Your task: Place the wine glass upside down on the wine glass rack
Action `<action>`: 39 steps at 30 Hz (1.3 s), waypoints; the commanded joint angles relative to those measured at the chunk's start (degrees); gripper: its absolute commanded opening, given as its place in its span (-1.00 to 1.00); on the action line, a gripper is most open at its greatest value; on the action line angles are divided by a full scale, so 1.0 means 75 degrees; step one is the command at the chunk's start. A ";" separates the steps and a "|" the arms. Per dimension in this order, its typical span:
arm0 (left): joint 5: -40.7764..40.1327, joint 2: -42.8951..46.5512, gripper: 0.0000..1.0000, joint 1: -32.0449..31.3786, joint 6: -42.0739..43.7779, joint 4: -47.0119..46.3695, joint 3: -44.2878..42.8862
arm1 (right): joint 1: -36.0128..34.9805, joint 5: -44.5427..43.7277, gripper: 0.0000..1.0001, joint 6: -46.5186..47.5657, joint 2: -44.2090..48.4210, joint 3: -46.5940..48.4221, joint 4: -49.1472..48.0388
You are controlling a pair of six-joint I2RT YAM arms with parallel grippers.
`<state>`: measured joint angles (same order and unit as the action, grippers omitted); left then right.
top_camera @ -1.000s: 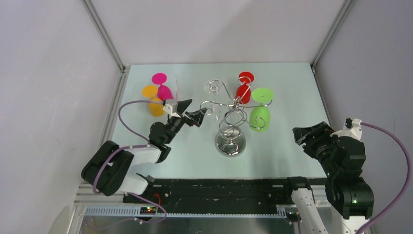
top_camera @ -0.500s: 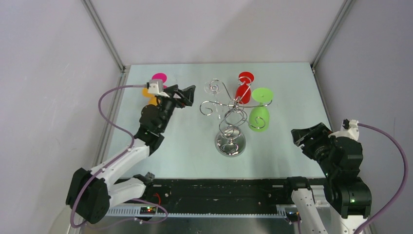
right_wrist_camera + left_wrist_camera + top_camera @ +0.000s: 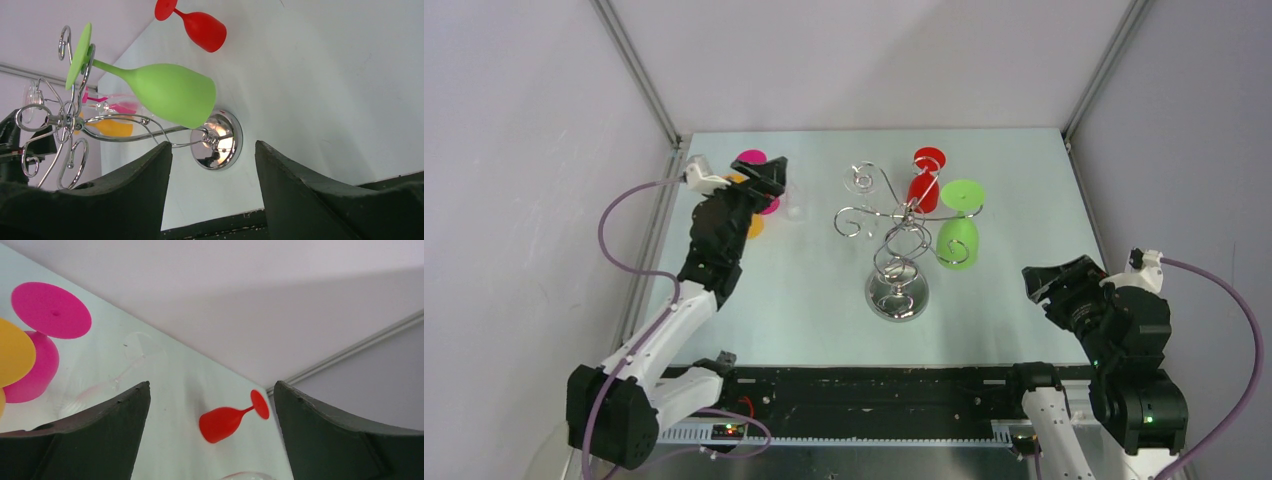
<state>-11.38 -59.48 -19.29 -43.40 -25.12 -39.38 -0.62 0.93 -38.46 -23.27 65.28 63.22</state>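
Observation:
The chrome wine glass rack (image 3: 896,250) stands mid-table on its round mirrored base (image 3: 217,140). A green glass (image 3: 957,240) hangs upside down from one of its right arms. A red glass (image 3: 921,187) stands upside down on the table behind the rack. Pink (image 3: 752,160), orange (image 3: 753,226) and clear (image 3: 125,371) glasses stand upside down at the far left. My left gripper (image 3: 769,180) is open and empty right over that group; in its wrist view (image 3: 211,386) the clear glass lies just left of the jaws. My right gripper (image 3: 1049,280) is open and empty, right of the rack.
The rack's left and front curled arms (image 3: 854,218) carry nothing. Grey walls and metal corner posts (image 3: 639,75) enclose the table. The left table edge (image 3: 664,215) runs close to the left gripper. A black rail (image 3: 874,385) lines the near edge.
My left arm has swung away from the rack's left arm, back and to the left, up to the pink, orange and clear glasses. The right arm has barely moved.

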 commanded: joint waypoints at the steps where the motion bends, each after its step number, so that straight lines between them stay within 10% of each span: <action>1: 0.0450 -0.0136 0.93 0.0527 -0.1393 0.0222 -0.0466 | 0.0019 0.0072 0.33 0.0076 0.0126 -0.0008 -0.0029; 39: 0.0579 -0.2554 0.34 0.0978 -0.2815 0.0087 -0.1167 | 0.0014 -0.0089 0.36 0.0118 0.0215 -0.0077 0.0061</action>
<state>-4.91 -77.80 -12.45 -63.07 -21.87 -45.28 -0.62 0.89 -38.44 -22.20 64.62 63.68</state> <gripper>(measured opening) 0.680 0.675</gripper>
